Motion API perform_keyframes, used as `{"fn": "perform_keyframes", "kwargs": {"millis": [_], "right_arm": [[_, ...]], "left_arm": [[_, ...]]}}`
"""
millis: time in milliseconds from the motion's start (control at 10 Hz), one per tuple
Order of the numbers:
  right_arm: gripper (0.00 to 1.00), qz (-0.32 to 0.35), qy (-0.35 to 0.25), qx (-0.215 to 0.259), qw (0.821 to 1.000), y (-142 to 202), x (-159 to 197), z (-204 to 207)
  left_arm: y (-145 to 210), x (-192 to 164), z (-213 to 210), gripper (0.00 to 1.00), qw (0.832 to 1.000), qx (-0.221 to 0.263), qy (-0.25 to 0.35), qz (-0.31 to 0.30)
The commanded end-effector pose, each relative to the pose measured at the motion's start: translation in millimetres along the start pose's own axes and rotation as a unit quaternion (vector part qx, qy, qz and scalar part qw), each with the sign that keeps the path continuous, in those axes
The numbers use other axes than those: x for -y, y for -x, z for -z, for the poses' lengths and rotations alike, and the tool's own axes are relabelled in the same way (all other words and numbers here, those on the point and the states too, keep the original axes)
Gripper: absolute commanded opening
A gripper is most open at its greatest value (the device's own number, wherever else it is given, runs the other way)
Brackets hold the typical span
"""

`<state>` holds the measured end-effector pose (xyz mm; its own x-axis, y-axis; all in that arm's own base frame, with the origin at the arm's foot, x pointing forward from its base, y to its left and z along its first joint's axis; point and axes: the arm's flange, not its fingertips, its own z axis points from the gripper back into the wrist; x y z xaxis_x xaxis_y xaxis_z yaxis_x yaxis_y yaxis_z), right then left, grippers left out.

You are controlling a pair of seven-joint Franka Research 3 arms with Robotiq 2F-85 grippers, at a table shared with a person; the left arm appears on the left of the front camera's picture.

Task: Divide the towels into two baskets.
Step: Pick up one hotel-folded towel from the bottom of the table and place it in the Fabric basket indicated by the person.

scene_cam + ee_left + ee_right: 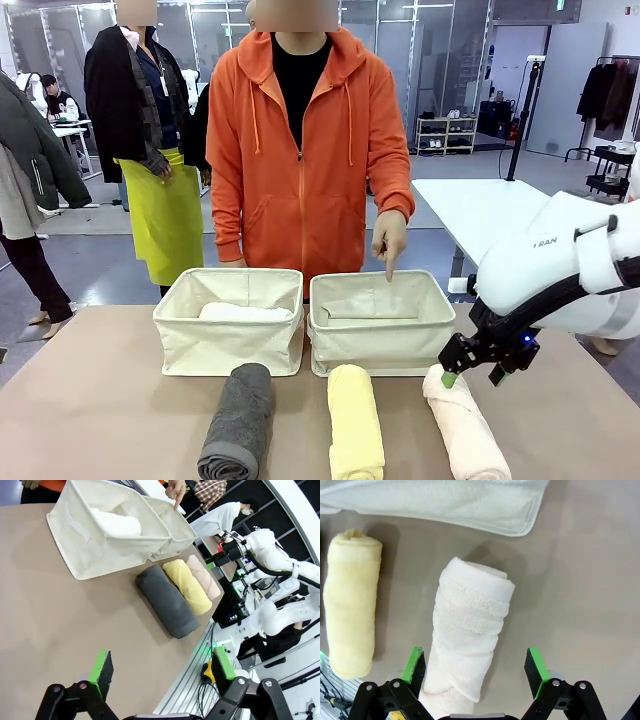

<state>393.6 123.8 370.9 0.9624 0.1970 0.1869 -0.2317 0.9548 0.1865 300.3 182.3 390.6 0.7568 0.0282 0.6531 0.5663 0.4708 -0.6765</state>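
Three rolled towels lie in a row before the baskets: dark grey (238,420), pale yellow (355,428) and peach-pink (466,432). A white towel (243,312) rests inside the left basket (220,352). The right basket (385,352) holds no towel that I can see. My right gripper (470,378) hovers open just above the pink roll's far end; in the right wrist view its green pads (415,662) straddle that roll (470,640) without touching. My left gripper (162,666) stands open over bare table, well away from the grey towel (167,602).
A person in an orange hoodie stands behind the baskets, one hand (389,242) pointing a finger down into the right basket. The yellow towel (350,610) lies close beside the pink one. Tan tabletop (90,410) spreads to the left.
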Motion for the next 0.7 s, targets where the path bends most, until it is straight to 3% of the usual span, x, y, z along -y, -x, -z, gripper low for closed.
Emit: {"fn": "perform_keyframes", "kwargs": {"millis": [0,600], "right_arm": [[1.0,0.006,0.022,-0.005,1.0,50.4,-3.7,24.7],[1.0,-0.007,0.038,-0.036,0.999,65.2,-2.7,58.7]], "left_arm": [[1.5,3.4,-4.3,1.0,1.0,-0.002,0.006,0.001],[1.5,3.4,-4.3,1.0,1.0,-0.002,0.006,0.001]]}}
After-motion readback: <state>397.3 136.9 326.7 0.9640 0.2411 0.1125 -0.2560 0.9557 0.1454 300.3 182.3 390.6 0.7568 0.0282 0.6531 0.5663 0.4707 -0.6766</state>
